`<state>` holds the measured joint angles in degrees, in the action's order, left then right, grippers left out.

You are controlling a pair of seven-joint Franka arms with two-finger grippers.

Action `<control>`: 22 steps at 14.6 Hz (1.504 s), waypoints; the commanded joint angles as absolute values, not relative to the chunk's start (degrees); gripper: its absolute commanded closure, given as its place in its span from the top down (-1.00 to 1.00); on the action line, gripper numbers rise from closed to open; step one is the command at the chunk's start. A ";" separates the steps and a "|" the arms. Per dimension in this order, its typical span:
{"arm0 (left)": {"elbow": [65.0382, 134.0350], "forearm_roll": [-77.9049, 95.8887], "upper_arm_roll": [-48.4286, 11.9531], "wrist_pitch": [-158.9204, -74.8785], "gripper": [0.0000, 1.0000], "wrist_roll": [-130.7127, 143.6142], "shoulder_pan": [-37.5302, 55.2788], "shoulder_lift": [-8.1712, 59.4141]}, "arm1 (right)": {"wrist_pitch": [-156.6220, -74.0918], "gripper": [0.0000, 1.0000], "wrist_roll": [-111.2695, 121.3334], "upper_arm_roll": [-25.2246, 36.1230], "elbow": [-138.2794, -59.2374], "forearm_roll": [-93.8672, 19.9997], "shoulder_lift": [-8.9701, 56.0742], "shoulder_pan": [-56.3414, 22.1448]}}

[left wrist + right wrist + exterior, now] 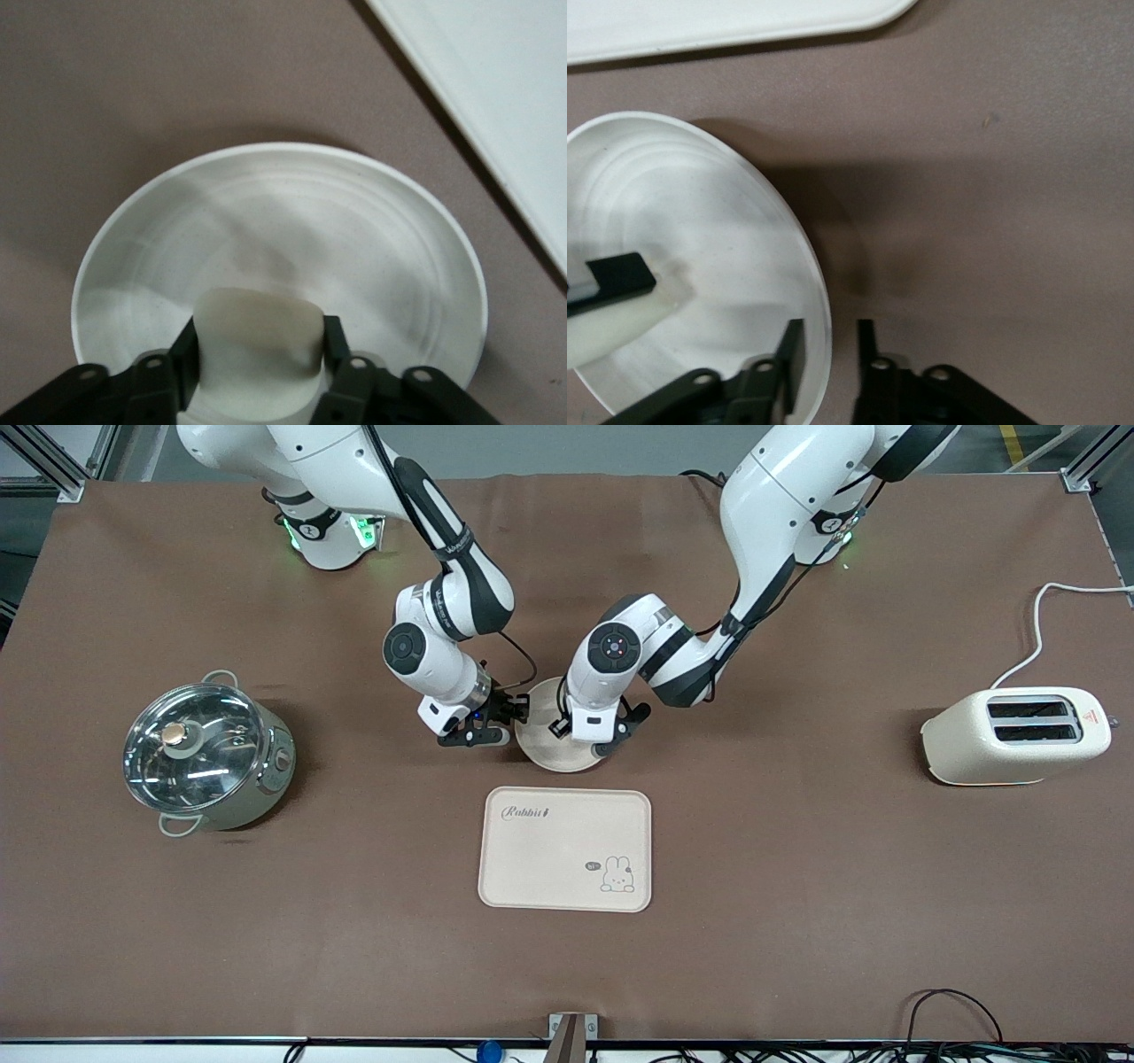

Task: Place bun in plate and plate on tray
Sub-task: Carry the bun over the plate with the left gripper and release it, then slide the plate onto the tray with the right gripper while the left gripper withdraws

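- The left gripper (257, 372) is low over the plate (542, 753), and its two fingers are letting go of the bun (257, 350), one at each side of it.
- The bun sits low inside the plate, near the rim at the gripper's side; whether it already touches the bottom, I cannot tell.
- The right gripper (828, 350) is at the plate's rim on the right arm's end, its fingers spread, one inside the rim and one outside, not yet closed on it.
- The tray (565, 849) lies nearer to the front camera than the plate, close beside it, with nothing on it.
- I judge the first step is almost finished (the bun into the plate).
- Next the left fingers should finish releasing and rise, then the right gripper must pinch the rim and carry the plate level to the tray.
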<state>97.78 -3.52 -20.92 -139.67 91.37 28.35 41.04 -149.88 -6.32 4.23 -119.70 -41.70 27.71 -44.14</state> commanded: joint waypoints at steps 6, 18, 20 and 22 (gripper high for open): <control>93.88 -5.62 -20.57 -134.15 1.00 91.06 24.09 34.82 | -150.38 -0.99 -5.98 4.75 -118.65 -43.33 28.92 -44.91; 85.61 -9.23 -20.65 -102.77 1.00 41.70 -0.42 15.66 | -131.96 -0.99 -5.19 5.27 -88.12 -31.92 37.76 -32.63; 85.69 -9.23 -20.65 -98.98 1.00 32.65 -3.41 12.15 | -127.11 -0.99 -5.19 5.27 -77.14 -30.94 45.05 -29.54; 85.69 -9.14 -20.74 -95.03 1.00 25.26 -5.44 9.07 | -126.74 -0.99 -5.53 5.19 -69.56 -31.03 50.95 -28.48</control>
<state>84.40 -8.44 -20.35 -98.31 31.54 -3.76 13.14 -128.24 -4.77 6.08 -81.36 -32.04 42.01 -29.42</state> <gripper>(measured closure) 0.000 0.969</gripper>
